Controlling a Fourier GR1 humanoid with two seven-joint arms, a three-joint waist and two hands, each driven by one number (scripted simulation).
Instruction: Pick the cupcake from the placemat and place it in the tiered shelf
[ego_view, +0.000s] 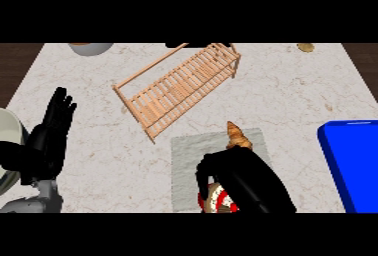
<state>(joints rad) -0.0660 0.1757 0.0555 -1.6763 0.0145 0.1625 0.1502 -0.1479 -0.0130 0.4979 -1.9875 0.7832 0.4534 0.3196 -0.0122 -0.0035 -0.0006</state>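
The cupcake (216, 201), in a red and white striped wrapper, sits at the near edge of the grey placemat (189, 165). My right hand (244, 177) is over it with the fingers curled down round its left side, hiding most of it. The wooden tiered shelf (181, 82) lies slanted across the far middle of the counter, well beyond the hand. At the left edge my left hand (53, 127) rests open, fingers up.
A croissant (236, 136) lies on the placemat's far edge, just past my right hand. A blue container (351, 165) stands at the right. A white bowl (6, 145) shows at the left edge, a grey bowl (91, 48) at the far left, and a small brown item (305, 47) at the far right.
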